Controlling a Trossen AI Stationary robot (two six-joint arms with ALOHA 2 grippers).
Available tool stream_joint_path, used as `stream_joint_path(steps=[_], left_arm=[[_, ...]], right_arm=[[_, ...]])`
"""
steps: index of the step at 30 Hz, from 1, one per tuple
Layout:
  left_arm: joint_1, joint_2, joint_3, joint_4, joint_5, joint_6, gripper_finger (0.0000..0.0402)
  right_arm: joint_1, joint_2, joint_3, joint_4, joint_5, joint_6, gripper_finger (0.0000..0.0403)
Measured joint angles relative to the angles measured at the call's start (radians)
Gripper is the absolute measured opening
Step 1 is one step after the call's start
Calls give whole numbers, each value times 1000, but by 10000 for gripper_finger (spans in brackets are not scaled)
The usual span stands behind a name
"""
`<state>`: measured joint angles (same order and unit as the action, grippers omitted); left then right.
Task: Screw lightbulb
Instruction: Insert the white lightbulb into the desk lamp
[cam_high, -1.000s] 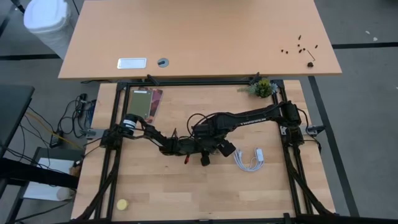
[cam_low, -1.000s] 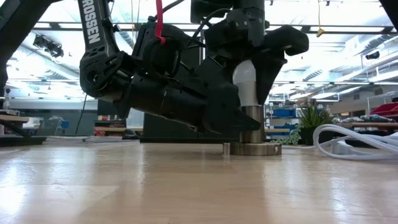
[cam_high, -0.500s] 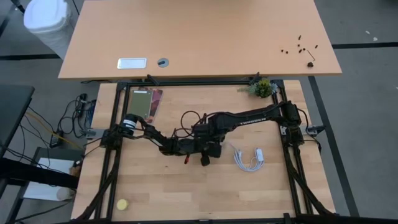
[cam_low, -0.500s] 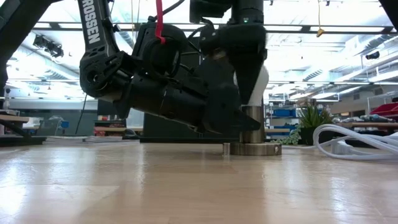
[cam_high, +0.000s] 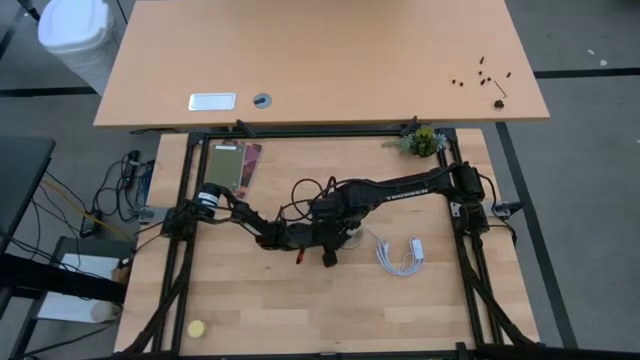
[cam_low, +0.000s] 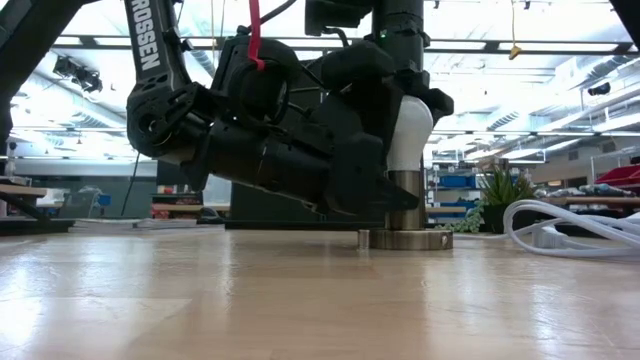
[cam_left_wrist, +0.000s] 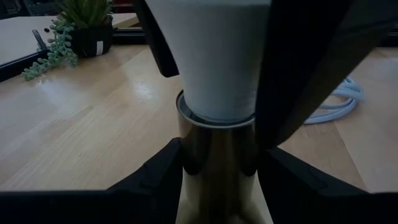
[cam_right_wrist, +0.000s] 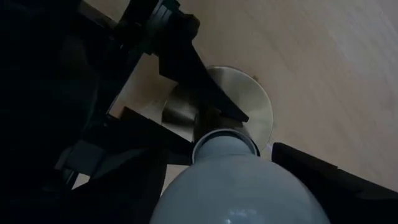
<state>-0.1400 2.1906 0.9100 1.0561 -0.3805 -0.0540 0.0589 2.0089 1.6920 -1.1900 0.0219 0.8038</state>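
We were in the middle of the screwing step. The lightbulb (cam_low: 409, 128) stood upright with its base sunk in the brass socket (cam_low: 405, 212), which sat near the middle of the tabletop (cam_high: 330, 310), a little toward its right edge and just beside the coiled white cable (cam_high: 402, 256).

Our left gripper (cam_left_wrist: 217, 165) lay low along the tabletop and had its two fingers clamped on the socket's neck, one on each side, bracing it. The left wrist view showed the dark fingers (cam_left_wrist: 155, 174) pressed against the brass just under the bulb's white collar.

Our right gripper (cam_right_wrist: 236, 168) hung over the bulb from above. In its own wrist view the fingers (cam_right_wrist: 311, 165) stood apart on either side of the glass, with a gap visible on one side, so we judged its jaws open around the bulb and not gripping it. On the other side, contact could not be told.

We took this for the release between two turns. How deep the thread sat we could not see, since the socket's rim hid the screw base.

The next move, as we judged it, called for the right wrist to turn back, close on the glass again with gentle pressure, and twist once more while the left kept the socket from spinning. A squeeze off-centre could tilt the bulb and bind the thread.
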Motion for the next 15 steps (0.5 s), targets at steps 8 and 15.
stream_joint_path(steps=[8, 15], left_arm=[[0, 0, 0, -1, 0, 0, 187], [0, 0, 1, -2, 1, -1, 187]], right_arm=[[-2, 0, 0, -2, -8, -12, 295], [-4, 3, 14, -18, -43, -44, 305]])
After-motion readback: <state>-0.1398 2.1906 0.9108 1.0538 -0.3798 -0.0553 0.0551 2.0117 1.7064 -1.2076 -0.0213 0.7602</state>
